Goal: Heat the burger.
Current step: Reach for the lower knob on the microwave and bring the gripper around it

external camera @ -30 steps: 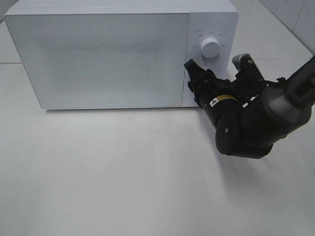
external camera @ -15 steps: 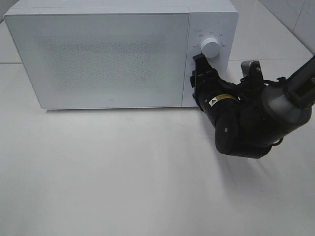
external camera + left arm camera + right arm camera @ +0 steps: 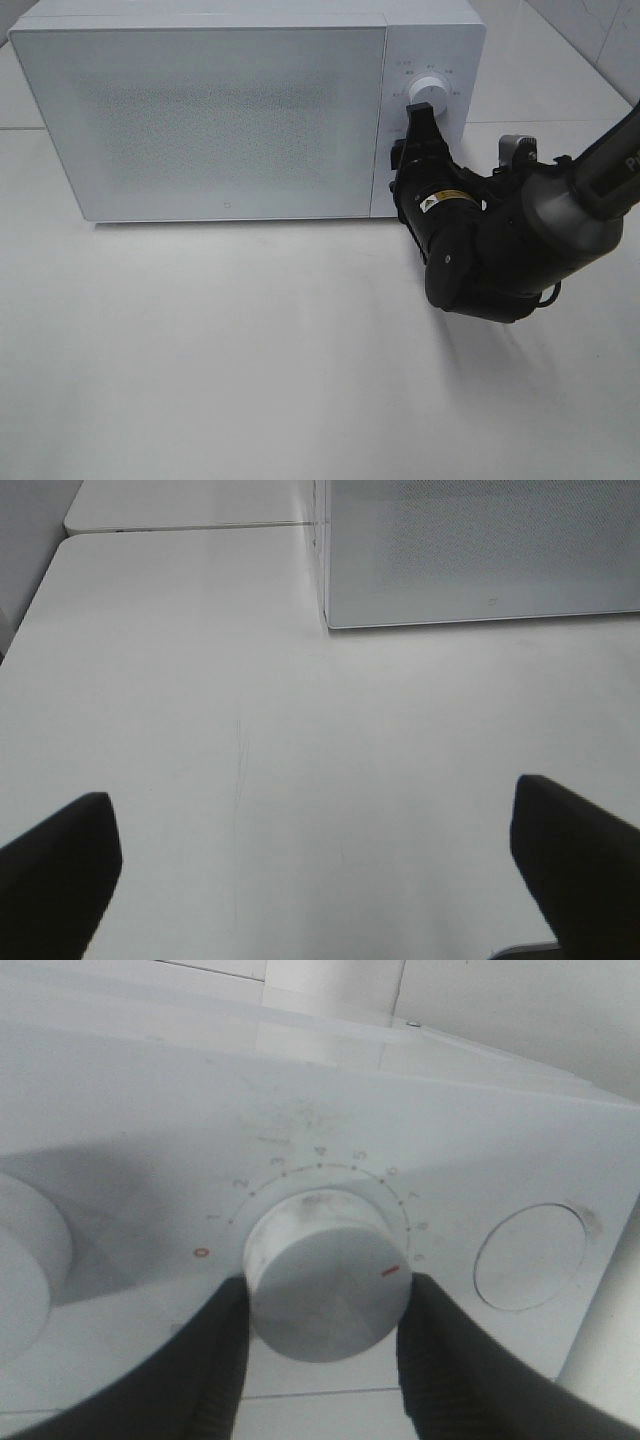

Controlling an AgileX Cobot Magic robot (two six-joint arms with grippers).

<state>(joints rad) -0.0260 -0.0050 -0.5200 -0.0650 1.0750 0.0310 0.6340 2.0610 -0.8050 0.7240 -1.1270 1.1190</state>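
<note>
The burger is hidden from every view. The white microwave stands at the back of the table with its door closed. My right gripper reaches up to the control panel and is shut on the round white timer knob, one black finger pressed against each side. The knob's red mark points near the high end of the numbered scale. My left gripper is open over bare table near the microwave's front corner, with nothing between its fingers. It is outside the exterior high view.
A second round dial shows partly beside the knob, and a round button sits on the other side. White tabletop spreads in front of the microwave. A tiled wall rises at the back right.
My right gripper has stayed on the timer knob, with the wrist turning. The microwave stayed closed.
</note>
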